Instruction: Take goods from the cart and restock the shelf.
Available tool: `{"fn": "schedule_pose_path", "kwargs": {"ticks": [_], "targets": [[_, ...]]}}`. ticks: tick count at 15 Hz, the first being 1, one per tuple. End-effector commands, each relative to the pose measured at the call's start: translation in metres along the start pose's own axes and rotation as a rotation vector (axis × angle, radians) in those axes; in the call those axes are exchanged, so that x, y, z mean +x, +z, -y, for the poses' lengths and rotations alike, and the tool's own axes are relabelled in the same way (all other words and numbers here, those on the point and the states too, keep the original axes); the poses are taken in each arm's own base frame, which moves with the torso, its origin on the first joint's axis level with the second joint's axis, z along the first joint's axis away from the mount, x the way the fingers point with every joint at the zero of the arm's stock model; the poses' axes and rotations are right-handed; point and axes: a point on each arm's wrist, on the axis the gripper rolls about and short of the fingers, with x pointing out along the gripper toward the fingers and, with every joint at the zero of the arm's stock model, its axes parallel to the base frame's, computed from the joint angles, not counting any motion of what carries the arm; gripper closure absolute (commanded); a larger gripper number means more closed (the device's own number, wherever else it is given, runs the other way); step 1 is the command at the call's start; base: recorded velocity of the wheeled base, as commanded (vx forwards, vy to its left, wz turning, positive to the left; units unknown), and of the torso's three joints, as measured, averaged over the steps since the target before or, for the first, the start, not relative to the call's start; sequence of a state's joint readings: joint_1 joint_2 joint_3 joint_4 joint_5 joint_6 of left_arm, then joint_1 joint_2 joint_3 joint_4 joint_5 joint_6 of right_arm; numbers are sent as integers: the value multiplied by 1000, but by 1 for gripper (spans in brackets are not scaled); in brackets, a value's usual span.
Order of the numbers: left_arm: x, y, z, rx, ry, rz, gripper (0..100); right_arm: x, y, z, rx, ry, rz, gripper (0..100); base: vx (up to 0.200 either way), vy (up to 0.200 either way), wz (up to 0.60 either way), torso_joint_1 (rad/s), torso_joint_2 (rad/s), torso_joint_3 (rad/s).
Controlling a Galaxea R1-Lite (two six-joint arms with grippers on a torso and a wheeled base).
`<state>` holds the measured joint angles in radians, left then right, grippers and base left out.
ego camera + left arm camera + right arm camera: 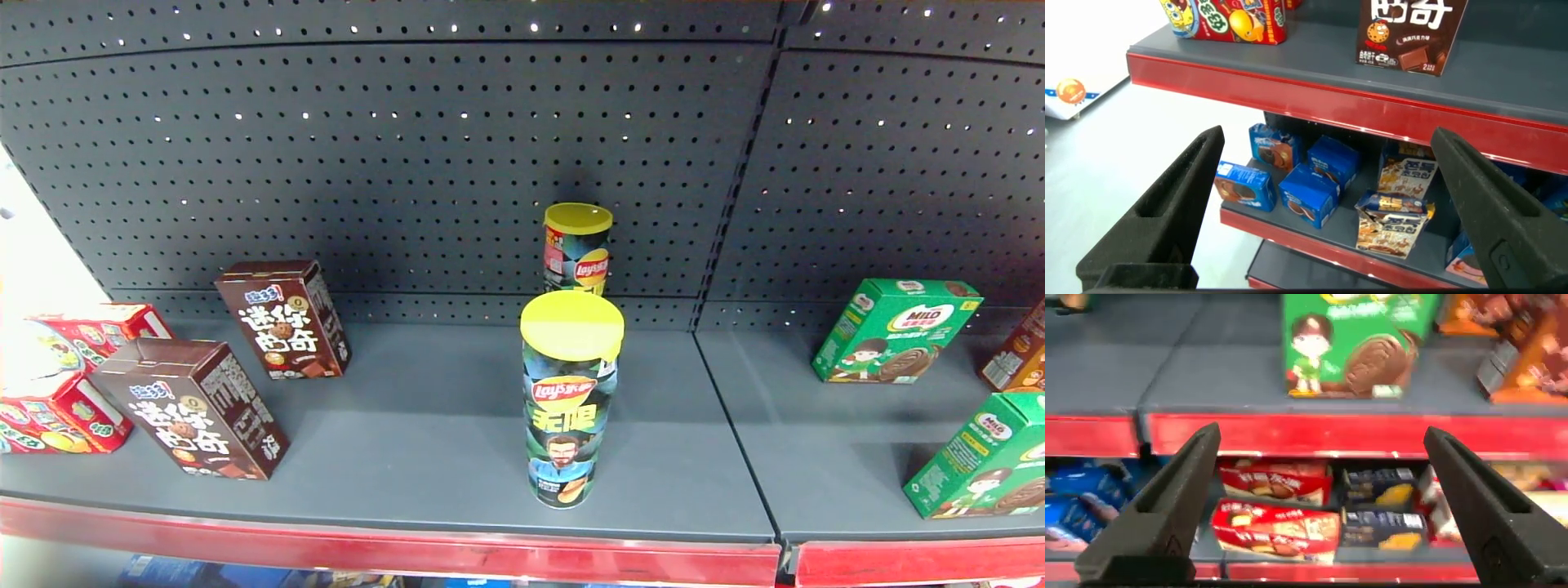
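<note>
Rear chip can [578,249], 12 o'clock of front chip can [570,400]: base hidden behind it. Red snack boxes [49,408] at 9 o'clock and brown box [1020,359] at 3 o'clock are cropped by the frame edge. Right wrist view: lower-shelf packs [1278,518] blurred, type unclear; green box [1347,351] cropped.

back: dark perforated panel [392,163] | floor [1123,155]: pale, glossy | light: bright glare at left
</note>
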<state>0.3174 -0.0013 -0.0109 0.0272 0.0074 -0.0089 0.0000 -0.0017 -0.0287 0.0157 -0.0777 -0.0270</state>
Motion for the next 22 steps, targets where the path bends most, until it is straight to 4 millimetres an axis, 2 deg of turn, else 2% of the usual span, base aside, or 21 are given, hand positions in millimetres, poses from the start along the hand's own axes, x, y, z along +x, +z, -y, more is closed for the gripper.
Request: {"fn": "schedule_pose_path", "kwargs": {"ticks": [1, 7, 10, 11, 12, 13, 14, 15, 17, 18, 20, 21, 22], "targets": [[0, 0, 0, 4, 0, -2, 0, 0, 0, 1, -10, -31, 0, 0, 0, 0, 0, 0, 0, 0], [0, 0, 2, 127, -97, 11, 0, 0, 0, 1, -1, -33, 0, 0, 0, 0, 0, 0, 0, 0], [0, 3, 2, 101, -100, 31, 0, 0, 0, 1, 11, -25, -4, 0, 0, 0, 0, 0, 0, 0], [-6, 23, 2, 25, -82, 104, 0, 0, 0, 1, 30, -25, -1, 0, 0, 0, 0, 0, 0, 0], [-1, 39, 2, -18, -67, 55, 0, 0, 1, 0, 44, -14, 2, 0, 0, 0, 0, 0, 0, 0], [1, 48, 2, -16, -68, 60, 0, 0, 1, 0, 47, -2, 2, 0, 0, 0, 0, 0, 0, 0], [-2, 73, 3, -7, -99, 148, 0, 0, 0, 0, 50, 21, 1, 0, 0, 0, 0, 0, 0, 0], [-3, 81, 4, -3, -137, 168, 0, 0, 0, -1, 39, 22, 1, 0, 0, 0, 0, 0, 0, 0], [-14, 117, 8, 61, -360, 258, 0, 0, 1, -1, 29, 27, 1, 0, 0, 0, 0, 0, 0, 0], [-18, 129, 11, 74, -473, 281, 0, 0, 0, -1, 28, 27, -1, 0, 0, 0, 0, 0, 0, 0], [-19, 128, 12, 53, -557, 269, 0, 0, 0, -1, 19, 44, 0, 0, 0, 0, 0, 0, 0, 0], [-16, 120, 13, 28, -556, 241, 0, 0, 1, -2, 18, 95, 2, 0, 0, 0, 0, 0, 0, 0], [-13, 102, 12, 15, -555, 204, 0, 0, 1, -3, 21, 153, 0, 0, 0, 0, 0, 0, 0, 0]]}}
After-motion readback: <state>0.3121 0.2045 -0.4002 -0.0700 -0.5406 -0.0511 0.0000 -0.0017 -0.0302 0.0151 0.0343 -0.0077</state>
